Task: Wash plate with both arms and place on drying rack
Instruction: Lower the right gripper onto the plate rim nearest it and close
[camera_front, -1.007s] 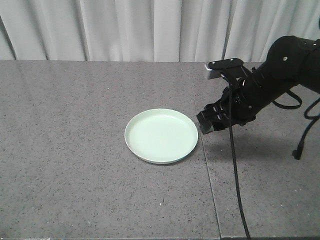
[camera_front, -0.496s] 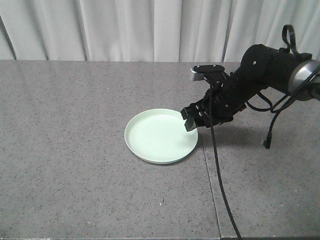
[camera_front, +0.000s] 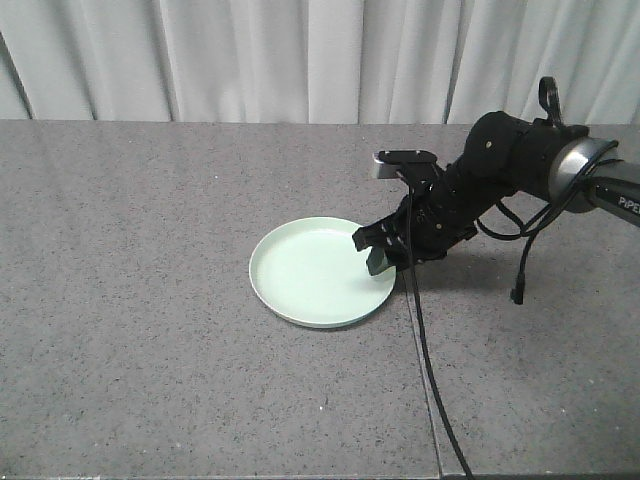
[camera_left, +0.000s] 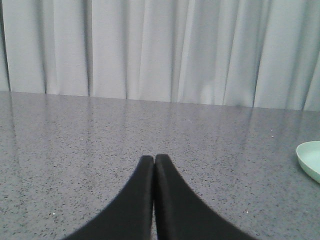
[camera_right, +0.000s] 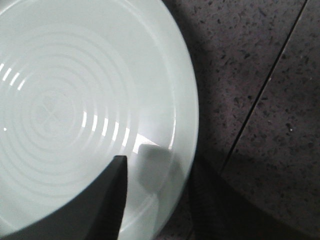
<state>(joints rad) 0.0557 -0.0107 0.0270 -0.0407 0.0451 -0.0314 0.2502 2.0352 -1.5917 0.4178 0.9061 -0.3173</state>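
Countertop of grey speckled stone fills most of what we see, with a pale curtain behind it and a thin seam running front to back. The plate lies flat and upright near the middle, just left of that seam.

The right arm reaches in low from the right. The right gripper sits at the plate's right-hand rim with its jaws parted and nothing held. In the wrist view one of its fingers hangs over the inside of the plate, and a blurred dark shape outside the rim is probably the other. The left gripper is well apart from the plate, its jaws pressed together on nothing.

We judge the plate to be stiff, fairly light and glossy, so slippery, and more so once wet. If it is ceramic it may chip, though we cannot tell the material. The low upturned rim is the only real purchase. We would pinch across it, one finger inside and one beneath, and grip firmly before tilting.
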